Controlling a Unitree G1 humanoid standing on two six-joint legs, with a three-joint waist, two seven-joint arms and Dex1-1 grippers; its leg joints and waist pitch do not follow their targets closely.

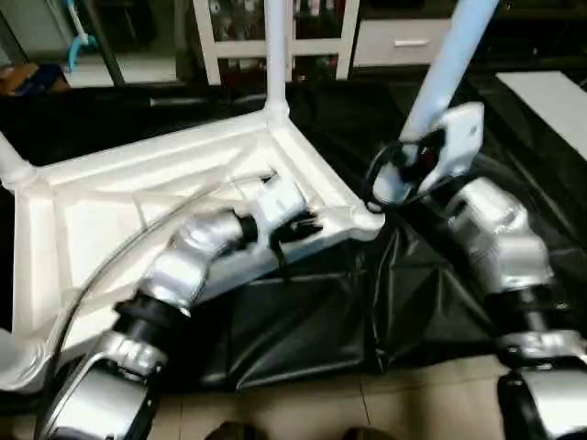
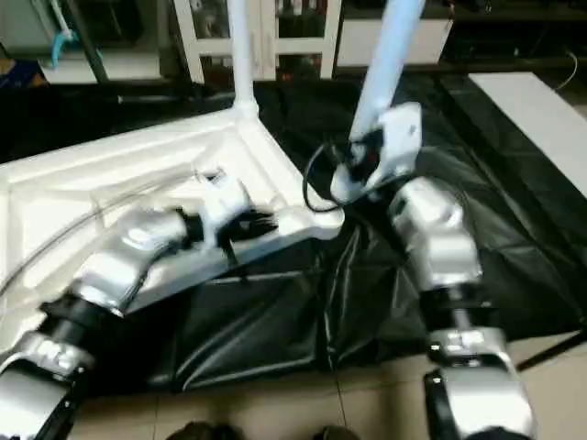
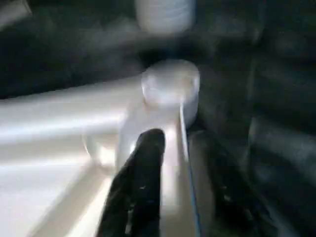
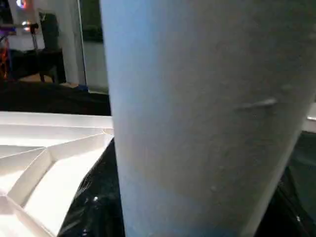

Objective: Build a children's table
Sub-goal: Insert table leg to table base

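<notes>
Table top: you have the white table top (image 1: 101, 211) lying upside down on the black sheet (image 1: 303, 321), ribbed underside facing up, filling the left half of the scene.
Fitted legs: one leg (image 1: 275, 55) stands upright in the far corner socket; another fitted leg (image 1: 14, 165) shows at the far left corner, and a third (image 1: 14, 357) at the near left corner.
Open corner: the near right corner socket (image 1: 365, 220) has no leg in it.
Loose leg: the fourth leg (image 1: 449, 60) is tilted, its top leaning to the far right, its lower end just beside the open corner socket and a little above it.
Right gripper: your right gripper (image 1: 404, 170) grips the loose leg near its lower end; from the right wrist the tube (image 4: 207, 118) sits close against the camera. The fingers themselves are hidden, so you see them only as closed around the tube.
Left gripper: your left gripper (image 1: 298, 227) lies over the table top's near right rim, close to the open socket; one black finger (image 3: 140, 182) rests over the white rim. You cannot tell from these views how far its fingers are apart.
Surroundings: a white glass-door cabinet (image 1: 229, 37) stands at the far side; pale floor tiles (image 1: 303, 408) run along the near edge.
</notes>
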